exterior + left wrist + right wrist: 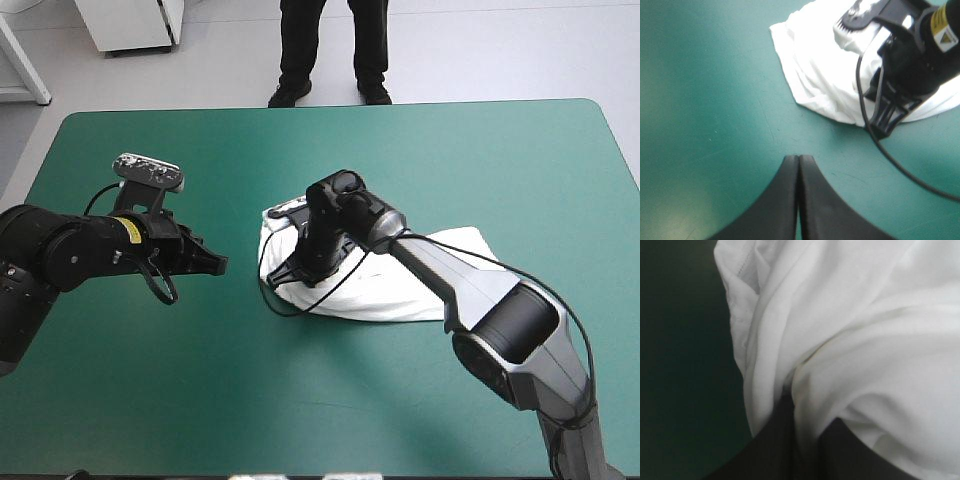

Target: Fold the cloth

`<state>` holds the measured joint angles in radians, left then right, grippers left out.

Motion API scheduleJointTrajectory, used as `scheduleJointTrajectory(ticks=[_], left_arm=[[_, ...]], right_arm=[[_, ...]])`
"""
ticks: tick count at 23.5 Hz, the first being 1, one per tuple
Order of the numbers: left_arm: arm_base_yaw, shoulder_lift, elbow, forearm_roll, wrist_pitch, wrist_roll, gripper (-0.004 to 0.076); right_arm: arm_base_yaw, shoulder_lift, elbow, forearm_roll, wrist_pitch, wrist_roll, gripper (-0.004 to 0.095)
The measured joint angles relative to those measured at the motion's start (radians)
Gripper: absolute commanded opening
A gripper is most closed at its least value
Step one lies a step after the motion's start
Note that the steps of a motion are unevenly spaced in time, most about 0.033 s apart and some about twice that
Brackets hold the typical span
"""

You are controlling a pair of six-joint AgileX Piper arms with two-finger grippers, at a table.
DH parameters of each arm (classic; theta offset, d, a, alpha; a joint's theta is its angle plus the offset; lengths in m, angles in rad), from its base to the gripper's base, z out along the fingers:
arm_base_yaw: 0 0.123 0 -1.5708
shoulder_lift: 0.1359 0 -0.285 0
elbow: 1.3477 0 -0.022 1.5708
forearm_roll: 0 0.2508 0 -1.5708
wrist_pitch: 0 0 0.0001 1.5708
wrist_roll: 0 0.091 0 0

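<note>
One T-shirt [405, 288], white, lies as a single crumpled bundle on the teal-green cover [300, 400] near the table's middle, slightly toward the right side. Its hemmed edge shows in the right wrist view [740, 270].

Two grippers are in view. The right gripper [290, 272] holds up the bundle's left end. Its two black fingers [765, 450] are pinched almost together, with a fold of the T-shirt [865, 340] caught between them.

The left gripper [215, 265] stands apart from the T-shirt [810, 65], to its left over bare cover. Its two fingers [785, 200] are pressed together into one pointed arch and grasp nothing.
</note>
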<state>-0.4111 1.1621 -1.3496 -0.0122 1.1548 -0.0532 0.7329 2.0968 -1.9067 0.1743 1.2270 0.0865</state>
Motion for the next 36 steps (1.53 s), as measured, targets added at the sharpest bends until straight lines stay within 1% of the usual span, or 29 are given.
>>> scheduleJointTrajectory(ticks=[5,8,9,10,11,13,14,15,16,19,22,26,27,30,33,36], left_arm=[[0.0,-0.03,0.0,0.0,0.02,-0.003,-0.001],[0.0,-0.06,-0.001,0.004,0.024,-0.006,-0.001],[0.0,-0.066,-0.001,0.005,0.029,-0.006,-0.001],[0.0,-0.066,-0.001,0.005,0.031,-0.006,-0.001],[0.0,-0.066,-0.001,0.005,0.032,-0.006,-0.001],[0.0,-0.066,-0.001,0.005,0.032,-0.006,-0.001],[0.0,-0.066,-0.001,0.005,0.032,-0.006,-0.001],[0.0,-0.066,-0.001,0.005,0.032,-0.007,-0.001],[0.0,-0.066,-0.001,0.005,0.032,-0.007,-0.001],[0.0,-0.066,-0.001,0.005,0.036,-0.009,-0.001],[0.0,-0.066,-0.001,0.005,0.042,-0.006,-0.001],[0.0,-0.066,-0.001,0.005,0.045,-0.006,-0.001],[0.0,-0.066,-0.001,0.012,0.046,-0.005,-0.001],[0.0,-0.066,-0.001,0.012,0.044,-0.002,-0.001],[0.0,-0.066,-0.001,0.039,0.044,-0.002,-0.001],[0.0,-0.066,-0.001,0.059,0.05,-0.007,-0.0001]], right_arm=[[0.105,0.0,0.0,0.011,0.002,0.014,-0.0017],[0.14,0.0,0.0,0.01,0.003,0.016,-0.0015],[0.146,0.0,0.0,0.008,0.003,0.016,0.0026],[0.146,0.0,0.0,0.002,0.003,0.016,0.0083],[0.146,0.0,0.0,-0.001,0.003,0.011,0.0272],[0.145,0.0,0.0,-0.009,0.003,-0.007,0.0513],[0.145,0.0,-0.001,-0.009,0.003,-0.012,0.0691],[0.145,0.0,-0.011,-0.009,0.006,-0.019,0.0764],[0.145,-0.002,-0.041,-0.022,0.008,-0.015,0.0746],[0.128,-0.074,-0.083,-0.139,0.008,0.045,0.0685],[0.07,-0.182,-0.038,-0.149,0.007,0.075,0.0675],[-0.07,-0.357,0.103,-0.174,0.009,0.09,0.0675],[-0.138,-0.438,0.177,-0.216,0.012,0.09,0.0675],[-0.237,-0.556,0.246,-0.264,0.019,0.078,0.0675],[-0.342,-0.67,0.286,-0.261,0.02,0.068,0.0674],[-0.474,-0.768,0.338,-0.242,0.02,0.068,0.0675]])
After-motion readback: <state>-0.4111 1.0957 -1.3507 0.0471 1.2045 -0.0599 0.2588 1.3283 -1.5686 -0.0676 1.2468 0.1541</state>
